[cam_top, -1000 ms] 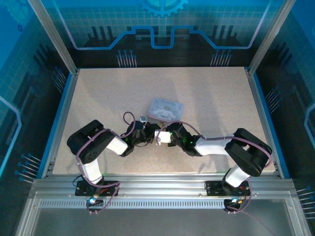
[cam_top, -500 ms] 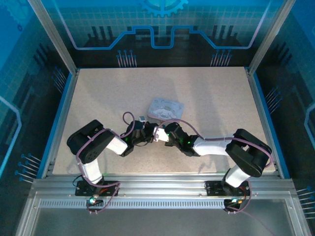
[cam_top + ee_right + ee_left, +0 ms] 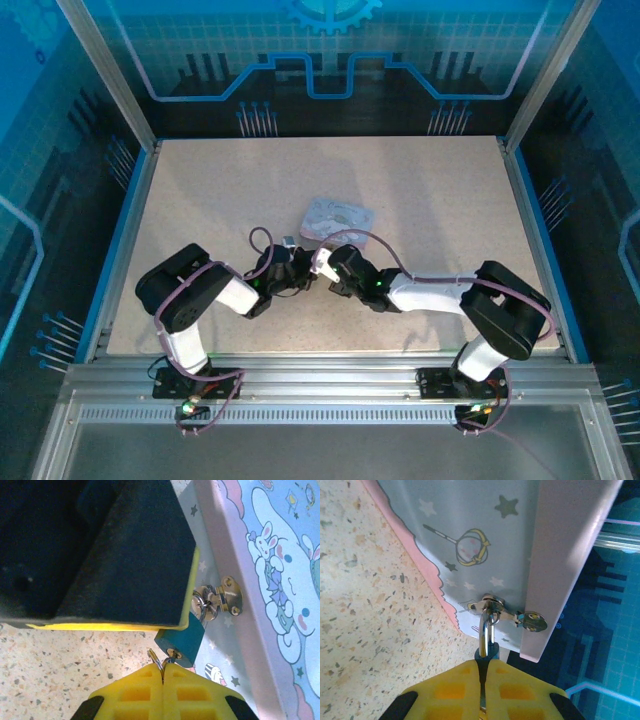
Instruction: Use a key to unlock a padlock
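The small teal padlock [image 3: 179,639] hangs by its silver shackle [image 3: 487,627] from the hasp [image 3: 220,599] on the side of the pastel tin [image 3: 338,218]. My left gripper [image 3: 482,677] is shut on the padlock [image 3: 487,656] body, its yellow pads pressed on both sides. My right gripper [image 3: 162,672] is shut on the key [image 3: 169,661], whose tip meets the keyhole on the padlock's bottom face; a thin ring sticks out beside it. In the top view the left gripper [image 3: 301,276] and the right gripper [image 3: 322,264] meet just in front of the tin.
The tin's lid [image 3: 280,565] carries a cartoon rabbit print and lies on the speckled table [image 3: 430,190]. The left gripper's dark finger [image 3: 120,565] fills the space above the padlock in the right wrist view. Blue enclosure walls [image 3: 60,200] surround the table.
My right gripper has crept left and toward the tin, closing up against the left gripper. The left arm and the tin have stayed put.
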